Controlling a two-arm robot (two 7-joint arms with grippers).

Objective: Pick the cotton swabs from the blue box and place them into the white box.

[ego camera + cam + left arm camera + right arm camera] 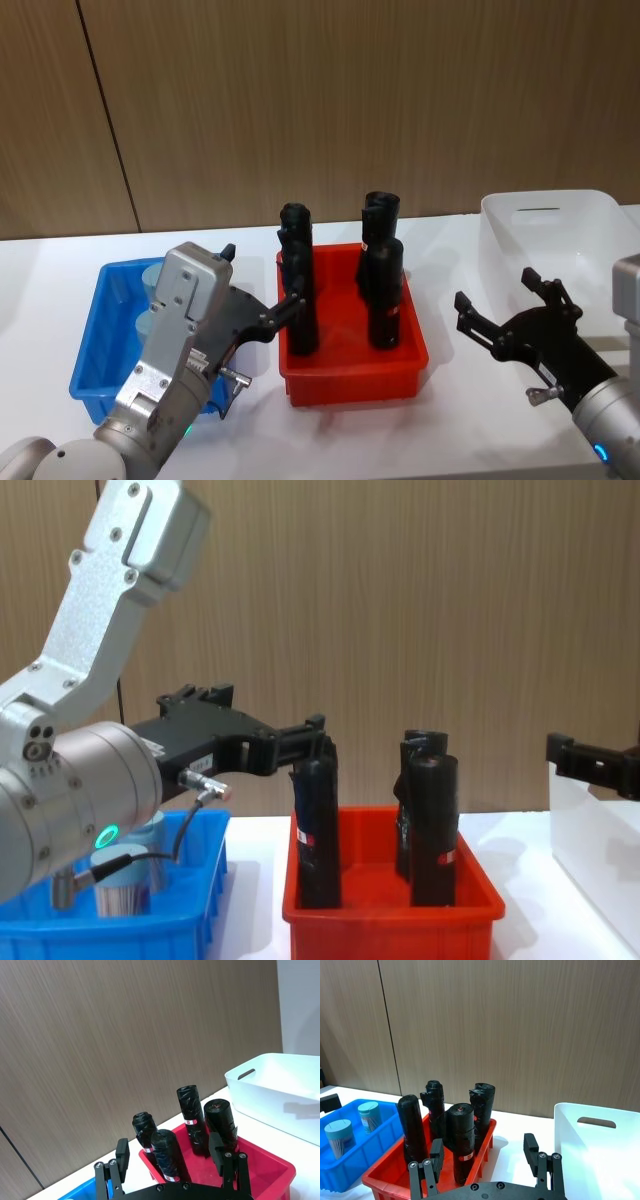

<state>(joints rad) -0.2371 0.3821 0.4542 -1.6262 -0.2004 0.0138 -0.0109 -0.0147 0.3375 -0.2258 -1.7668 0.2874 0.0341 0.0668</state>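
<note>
You're looking at three bins in the head view: the blue box (pixel 88 352) at 8 o'clock, a red bin (pixel 350 386) at 6 o'clock and the white box (pixel 560 238) at 3 o'clock, all sitting on a white table (pixel 455 410).

You're counting two jars of cotton swabs (pixel 341 1137) in the right wrist view, both standing upright inside the blue box with pale blue lids on top. In the head view the left arm is covering most of them. Four black cylinders (pixel 385 300) are standing upright in the red bin, two nearer and two farther back. The white box is holding nothing you can see.

The left gripper (pixel 260 278) is hanging over the blue box's right half, with the forearm coming in from 7 o'clock and the wrist aiming toward 2 o'clock. Its jaws are spread wide and gripping nothing. One fingertip is reaching over the red bin's left rim, just beside the near-left cylinder — you can't tell whether they touch.

The right gripper (pixel 498 295) is hanging at 4 o'clock above the table, between the red bin and the white box, with the arm entering from 5 o'clock and pointing toward 10 o'clock. Its jaws are spread apart too — empty, touching nothing.
</note>
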